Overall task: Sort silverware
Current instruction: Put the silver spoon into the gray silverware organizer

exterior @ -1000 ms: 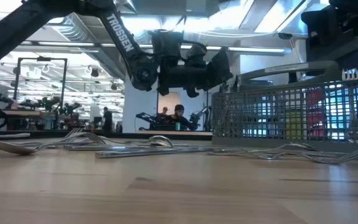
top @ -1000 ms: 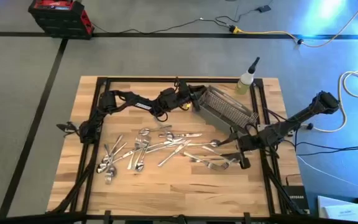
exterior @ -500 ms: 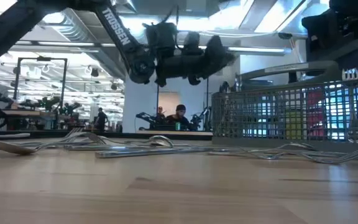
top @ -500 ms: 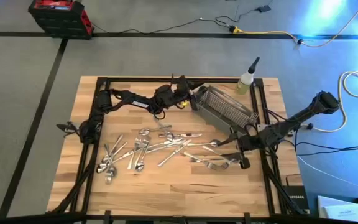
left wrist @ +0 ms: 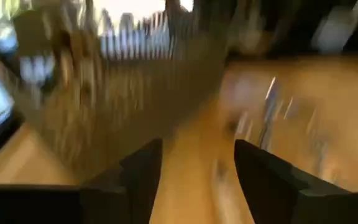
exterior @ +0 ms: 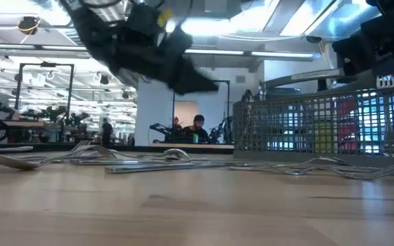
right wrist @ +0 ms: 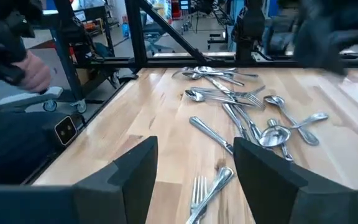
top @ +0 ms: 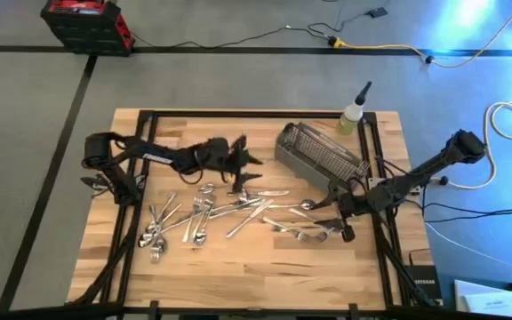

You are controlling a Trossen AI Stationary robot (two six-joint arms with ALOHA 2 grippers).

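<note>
The silverware [top: 212,209] lies scattered on the wooden table's middle, forks and spoons flat and crossing one another; it also shows in the right wrist view [right wrist: 241,106] and the low view [exterior: 115,157]. The grey mesh basket [top: 321,153] stands at the far right. My left gripper [top: 247,163] hangs open above the far edge of the pile, left of the basket, with nothing between its fingers [left wrist: 142,174]. My right gripper [top: 320,211] stands open low over the table at the pile's right end, a fork [right wrist: 207,186] just ahead of its fingers.
A small bottle with a dark nozzle [top: 352,114] stands at the far right corner behind the basket [exterior: 320,123]. A black frame runs along the table's edges [top: 149,114]. Bare wood lies along the near edge [top: 256,267].
My left gripper has drawn back from the basket's far left end toward the table's left and near side, tipping downward, and now hangs above the silverware pile. The silverware and the basket have stayed where they were.
</note>
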